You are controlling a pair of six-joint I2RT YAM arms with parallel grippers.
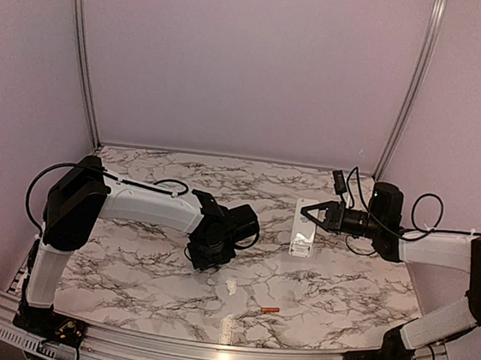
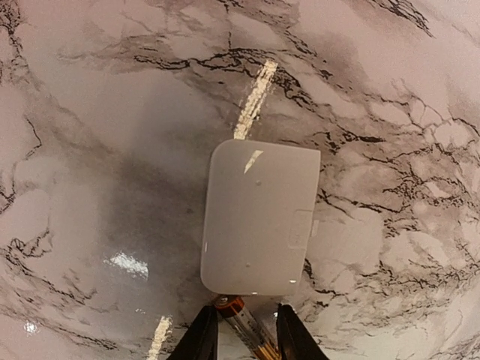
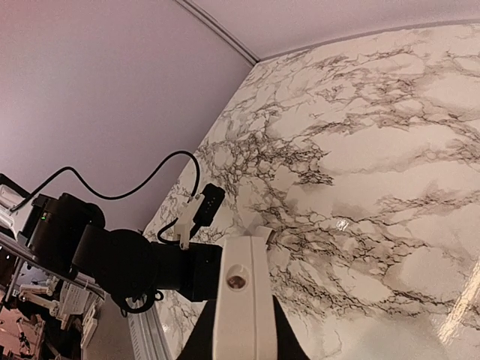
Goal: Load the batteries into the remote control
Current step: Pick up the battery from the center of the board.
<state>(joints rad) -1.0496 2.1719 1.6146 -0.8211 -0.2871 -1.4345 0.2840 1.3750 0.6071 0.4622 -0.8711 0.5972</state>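
- The marble table (image 1: pixel 128 271) is carrying the lid and the batteries; its glossy top is likely letting small parts skid.
- The right gripper (image 1: pixel 313 214) is holding the remote control (image 1: pixel 302 236) at the right of the table. Its jaws are clamping the far end, and the near end is hanging free. The remote looks light, stiff and smooth, so the narrow long edges are the best place to grip it.
- A white lid (image 2: pixel 259 217), seemingly the battery door, is lying flat on the table just beyond the left gripper (image 2: pixel 245 319). It looks thin and hard to lift off the surface.
- The left gripper is standing with its jaws at a slim gap on either side of the gold battery (image 2: pixel 232 306), at mid-table. They are not pinching it yet. The battery is lying slantwise between the fingers.
- The orange battery (image 1: pixel 270 309) is lying alone near the front edge. Both batteries are probably hard, round and prone to rolling, so grip them across the middle.
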